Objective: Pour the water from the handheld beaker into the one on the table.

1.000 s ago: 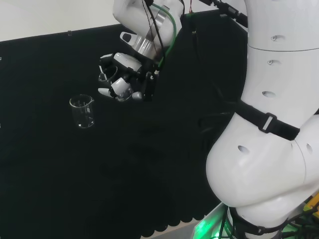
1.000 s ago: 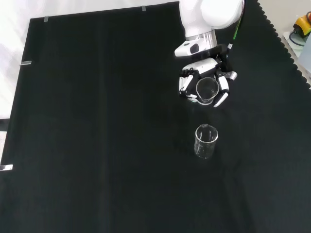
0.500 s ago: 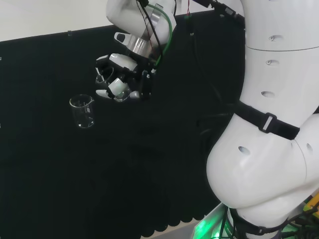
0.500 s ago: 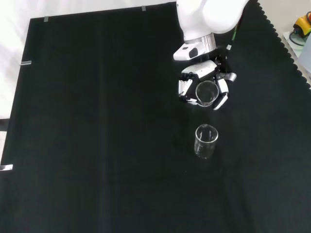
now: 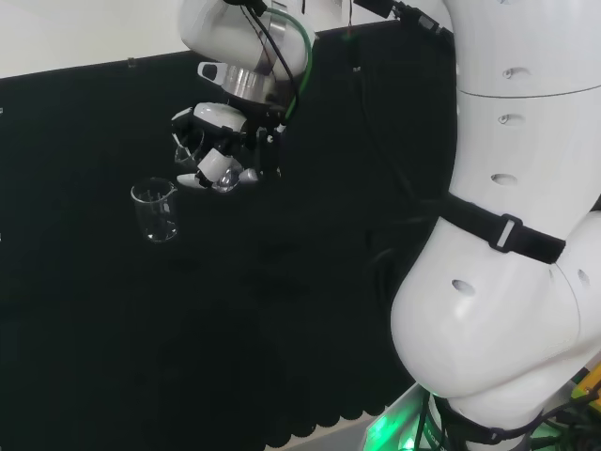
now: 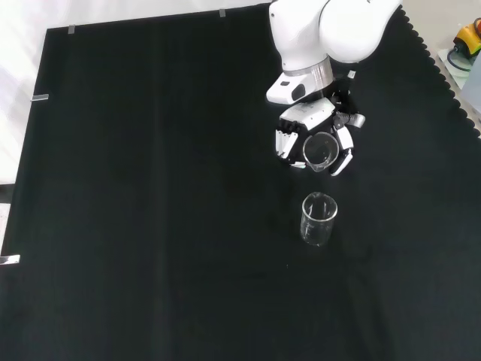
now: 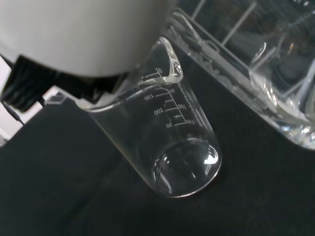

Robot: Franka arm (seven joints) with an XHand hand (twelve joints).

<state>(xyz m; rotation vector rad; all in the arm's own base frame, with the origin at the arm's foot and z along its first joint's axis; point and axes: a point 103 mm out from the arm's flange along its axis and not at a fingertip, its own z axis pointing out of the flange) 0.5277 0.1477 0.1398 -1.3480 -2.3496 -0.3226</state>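
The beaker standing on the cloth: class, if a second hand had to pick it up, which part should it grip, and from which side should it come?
Grip the standing beaker round the middle of its straight wall, coming in level from a side away from the spout. It stands upright and open at the top, and the hand holds the other beaker just above and behind it in the front view.

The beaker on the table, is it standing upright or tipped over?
Upright. The beaker on the table stands on its base on the black cloth, rim up, apart from the hand.
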